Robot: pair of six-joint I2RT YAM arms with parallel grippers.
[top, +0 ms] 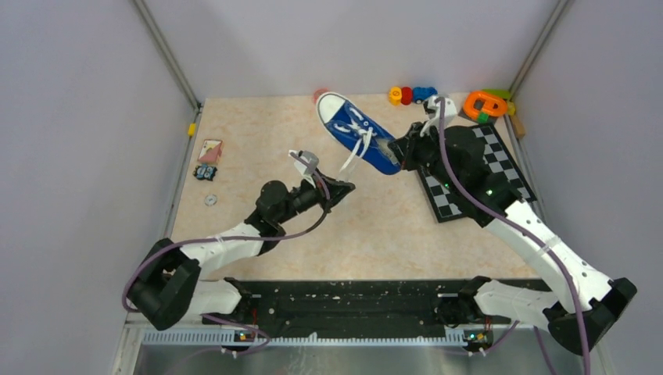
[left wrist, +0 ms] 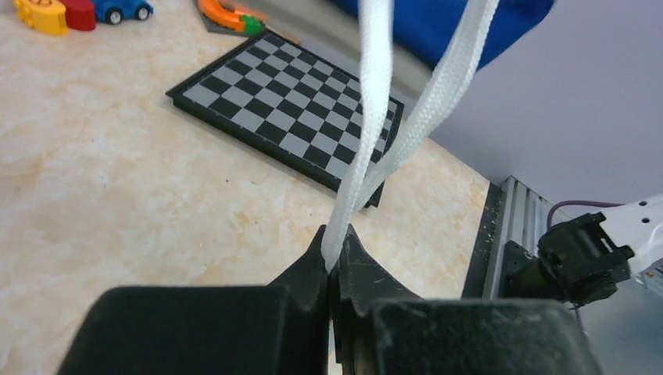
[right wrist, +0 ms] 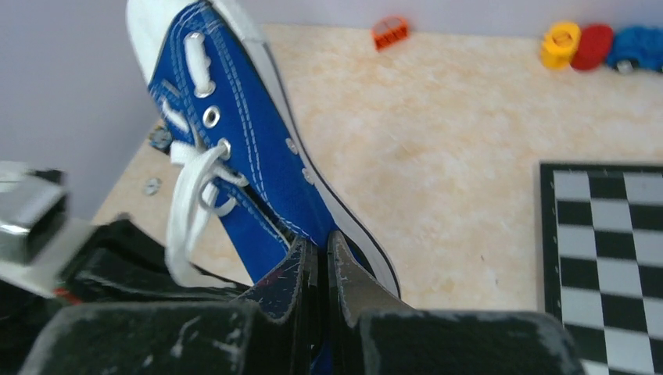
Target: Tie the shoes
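The blue canvas sneaker (top: pixel 358 131) with white toe cap is held up over the back middle of the table, toe to the back left. My right gripper (top: pixel 403 154) is shut on the shoe's heel wall; in the right wrist view (right wrist: pixel 322 244) its jaws pinch the blue canvas (right wrist: pixel 242 168). My left gripper (top: pixel 342 187) sits just in front of the shoe and is shut on both white laces (top: pixel 353 153). In the left wrist view the laces (left wrist: pixel 367 148) curve slackly up from the closed jaws (left wrist: pixel 336 248) to the shoe above.
A black-and-white checkerboard (top: pixel 469 168) lies under the right arm. Small toy blocks and a blue toy car (top: pixel 413 94) line the back edge, with an orange toy (top: pixel 485 103) at the back right. Small cards and a washer (top: pixel 209 160) lie at the left.
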